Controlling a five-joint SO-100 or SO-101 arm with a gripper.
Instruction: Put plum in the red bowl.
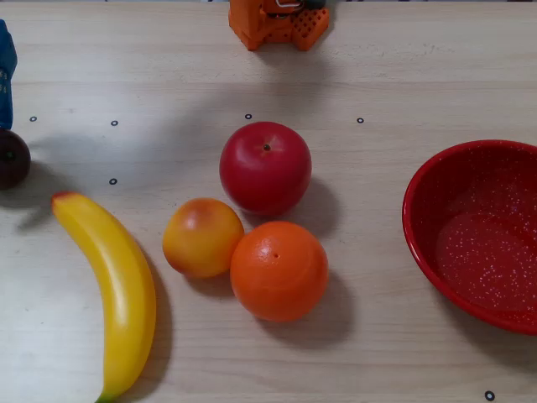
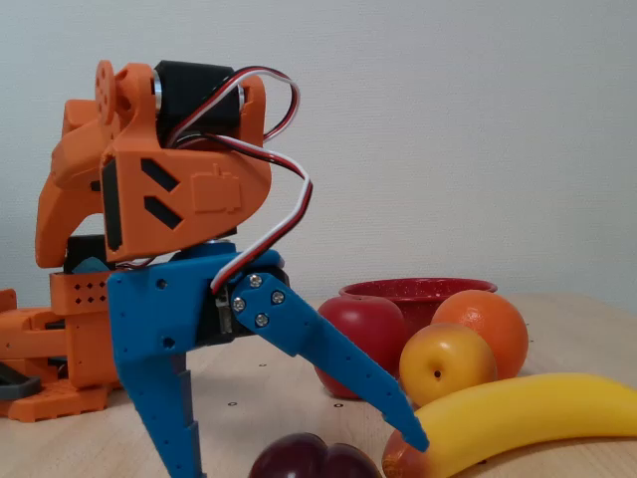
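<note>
The blue two-finger gripper [image 2: 304, 463] is hanging spread wide and empty astride the small round glossy dark maroon plum [image 2: 314, 460], which is lying on the pale wooden table [image 1: 394, 75] beside the yellow banana's [image 2: 518, 416] tip, well apart from the speckled red bowl [image 1: 419, 210].

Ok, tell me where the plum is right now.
In the overhead view the plum sits at the far left edge, just above the banana tip; in the fixed view it lies on the table between the gripper's open blue jaws.
</note>
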